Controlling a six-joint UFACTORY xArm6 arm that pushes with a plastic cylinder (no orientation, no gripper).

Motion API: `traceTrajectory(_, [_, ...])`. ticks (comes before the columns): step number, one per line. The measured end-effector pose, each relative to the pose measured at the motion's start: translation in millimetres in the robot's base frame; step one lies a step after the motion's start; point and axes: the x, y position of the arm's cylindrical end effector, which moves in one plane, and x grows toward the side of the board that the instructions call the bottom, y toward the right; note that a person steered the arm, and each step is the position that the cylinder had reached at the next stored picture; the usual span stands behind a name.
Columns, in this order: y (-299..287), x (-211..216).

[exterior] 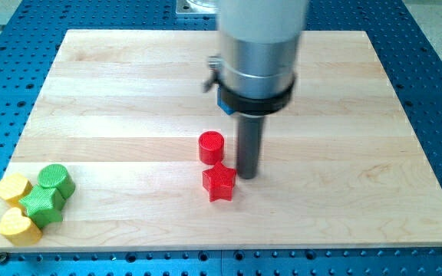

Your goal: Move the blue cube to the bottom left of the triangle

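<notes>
Plainly, in the single camera view, we carry no claw at all, so there is nothing to release or clench; we end in a dark rod whose lower end, my tip (248, 175), stands on the wooden bench (129, 84) near the middle of the view. Just to the view's left of my tip sits the red star (219, 182), close beside it, though we cannot tell whether they touch. The red cylinder (212, 147) stands just above the star, to the upper left of my tip. The blue cube (224, 102) shows only as a small blue sliver behind our wide metal body, above the cylinder, so its shape cannot be confirmed. Well apart, at the view's bottom left corner of the bench, four blocks huddle together: a green cylinder (56, 180), a green star (41, 205), a yellow hexagon (12, 186) and a yellow heart (20, 226).
</notes>
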Motion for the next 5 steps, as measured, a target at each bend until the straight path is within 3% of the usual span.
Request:
traceTrajectory(1, [61.0, 7.3])
traceTrajectory(2, [81.0, 22.5])
traceTrajectory(3, [107.2, -48.4])
traceTrajectory(4, [93.4, -126.3])
traceTrajectory(5, [55.7, -149.5])
